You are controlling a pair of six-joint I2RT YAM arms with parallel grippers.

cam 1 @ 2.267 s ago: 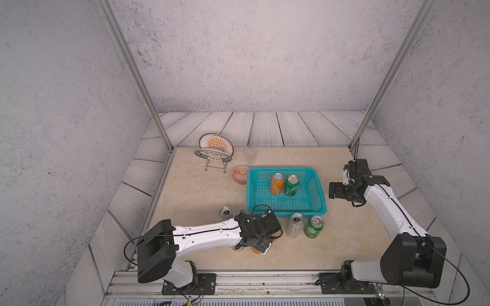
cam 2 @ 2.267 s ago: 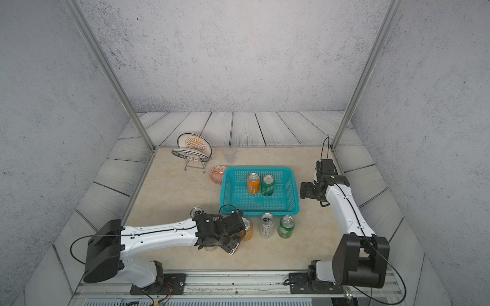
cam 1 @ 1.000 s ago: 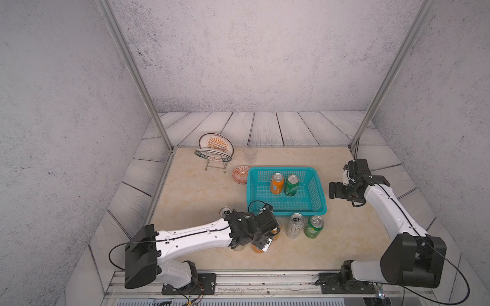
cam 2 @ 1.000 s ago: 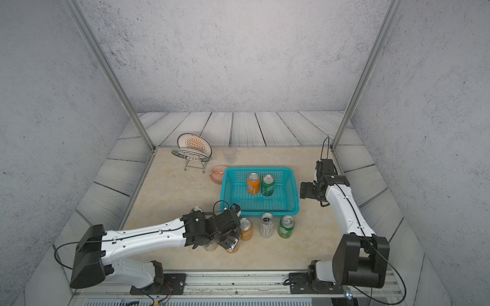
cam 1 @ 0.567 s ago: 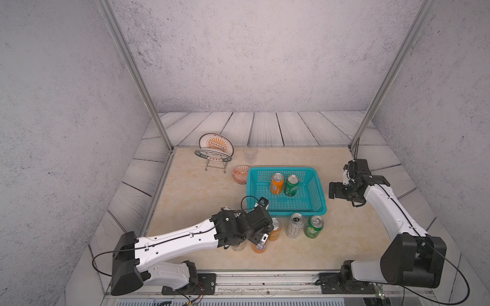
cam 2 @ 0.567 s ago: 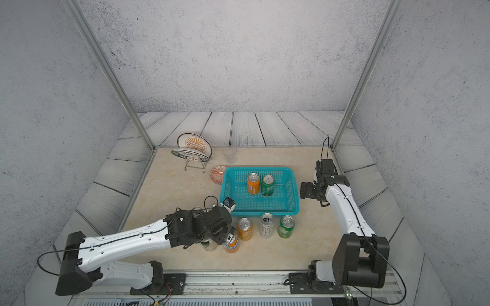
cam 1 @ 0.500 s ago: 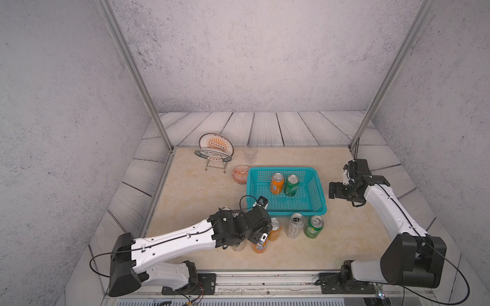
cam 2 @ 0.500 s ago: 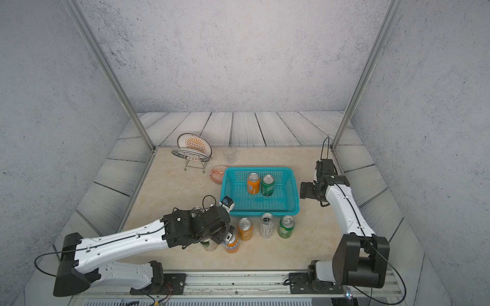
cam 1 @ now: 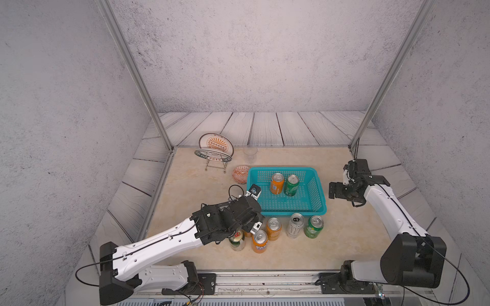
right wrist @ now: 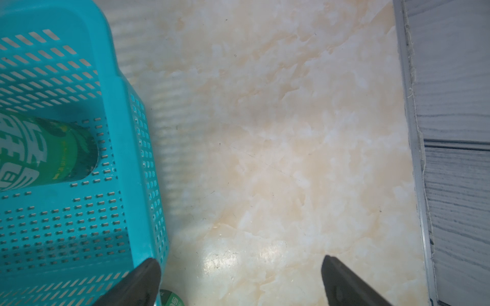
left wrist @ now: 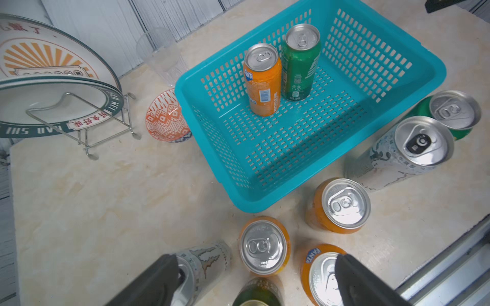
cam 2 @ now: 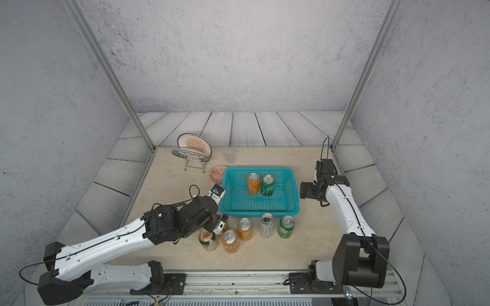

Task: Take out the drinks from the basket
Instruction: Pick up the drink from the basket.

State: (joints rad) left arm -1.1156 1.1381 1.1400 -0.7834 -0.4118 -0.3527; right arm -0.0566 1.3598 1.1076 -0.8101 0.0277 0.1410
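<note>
Since a second ago your left gripper [left wrist: 256, 261] has let go and lifted back toward its base. The jaws, then closed round an orange can, now stand wide apart with nothing held between them. That released orange can [cam 1: 259, 241] stands upright and free on the table [cam 1: 196, 185], at the near edge of the cluster in front of the basket [cam 1: 319, 196].

You have seven drinks out. Along the basket's near wall, a second orange can [cam 1: 273, 228], a silver-white can [cam 1: 295, 225] and a green can [cam 1: 313, 226] stand close together in a row. Nearer your left gripper, a dark green can [cam 1: 236, 239] stands just beside the released one. The left wrist view shows two more below the open jaws: a third orange can [left wrist: 263, 246] and a second silver-white can [left wrist: 204, 261]. The arm hides most of both in both top views.

Two drinks are still in the basket: a fourth orange can [cam 1: 276, 183] and a bright green can [cam 1: 291, 185]. They stand upright side by side, toward its far wall.

Your right gripper [right wrist: 240, 265] has not moved. Its jaws are spread wide and empty, over bare table just beside the basket's right wall. A patterned bowl [cam 1: 240, 173] sits just beside the basket's far left corner.
</note>
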